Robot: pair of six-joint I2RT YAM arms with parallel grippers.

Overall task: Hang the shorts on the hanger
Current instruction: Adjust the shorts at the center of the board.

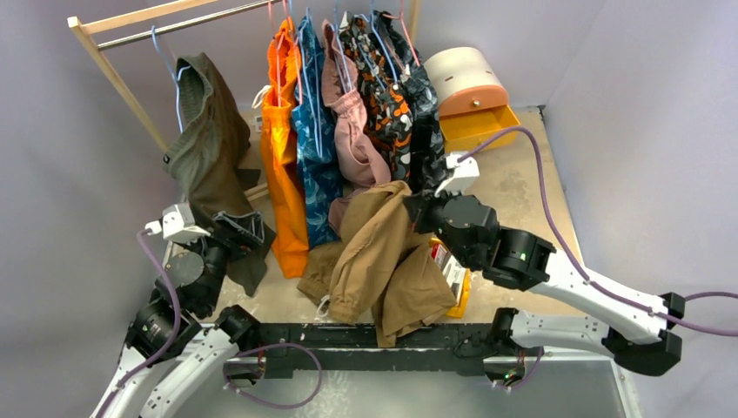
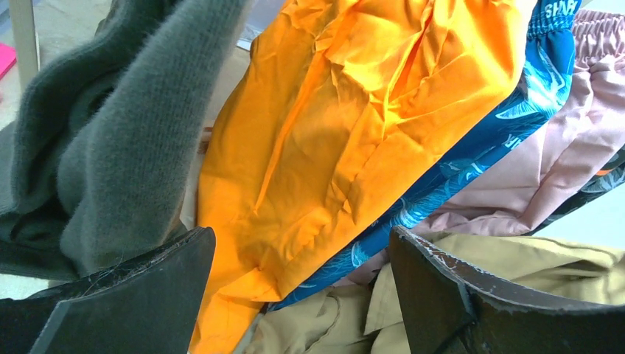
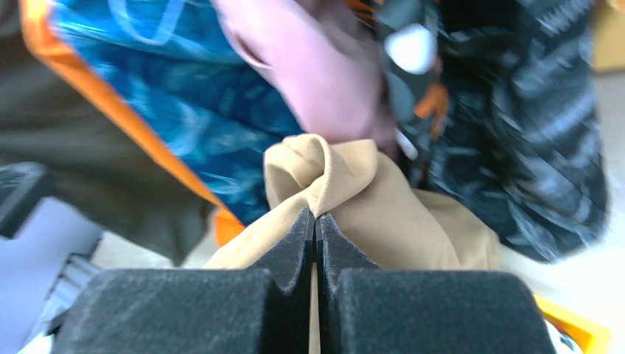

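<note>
The tan-brown shorts hang in a bunch from my right gripper, with the lower part piled on the table. In the right wrist view my right gripper is shut on a fold of the shorts. My left gripper is open and empty beside the olive garment. In the left wrist view my left gripper frames the orange shorts, with the tan shorts below them. Thin light-blue hangers on the rail all carry garments. I see no bare one.
A wooden rack stands at the back with orange, blue patterned, pink and dark patterned garments. A peach and yellow bin sits back right. A yellow open box with small things in it stands by my right arm.
</note>
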